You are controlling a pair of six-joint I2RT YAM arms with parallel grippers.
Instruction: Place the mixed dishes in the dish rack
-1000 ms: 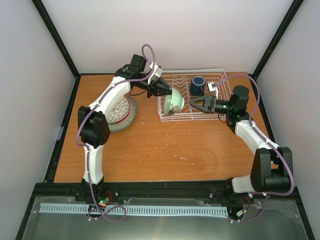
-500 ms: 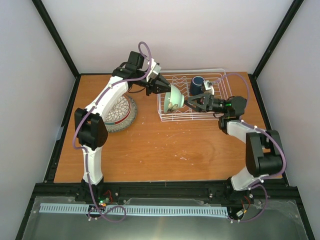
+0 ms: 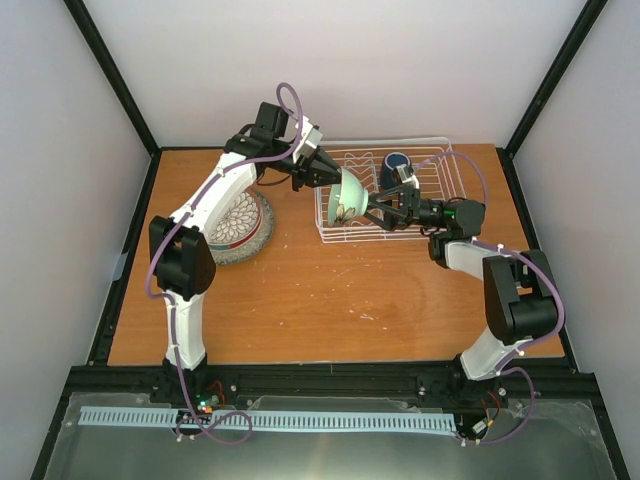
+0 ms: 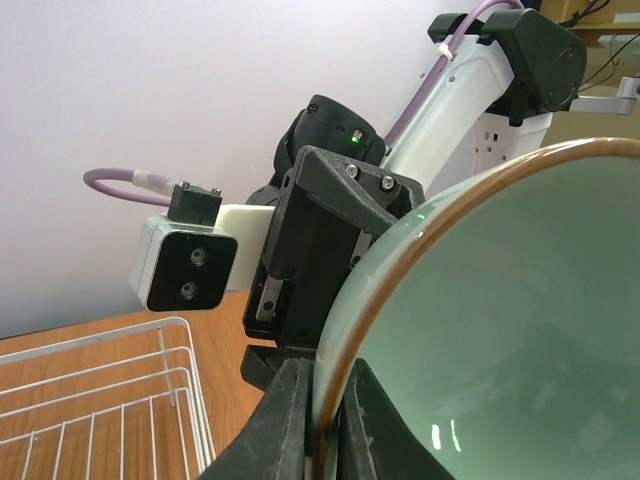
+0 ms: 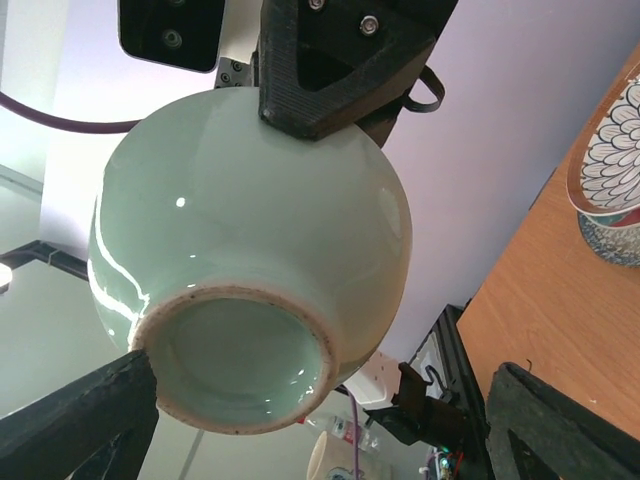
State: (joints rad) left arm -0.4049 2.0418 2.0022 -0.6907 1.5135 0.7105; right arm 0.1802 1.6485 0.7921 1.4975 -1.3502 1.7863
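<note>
Rack (image 3: 430,222): white wire, sits at 1 o'clock on the table in the top view. Mug (image 3: 394,168), dark blue, stands inside it along the 12 o'clock side. The other wire slots show nothing in them.

Bowl (image 3: 349,197): pale green with a brown rim, hangs tipped on its side over the rack's 9 o'clock end. It does not touch the wire. Left gripper (image 3: 334,183) pinches its rim, one finger inside and one outside. The unglazed foot ring points to 3 o'clock.

Right gripper (image 3: 375,208): comes in from 3 o'clock with fingers (image 5: 80,425) spread wide to either side of the foot. Contact unclear.

Plates (image 3: 240,222): stacked at 9 o'clock, well apart from the rack, petal pattern on top.

Table (image 3: 330,300): orange-brown wood with faint pale scuffs. Walls (image 3: 400,70) are plain pale, with a black frame (image 3: 110,75) at the corners.
</note>
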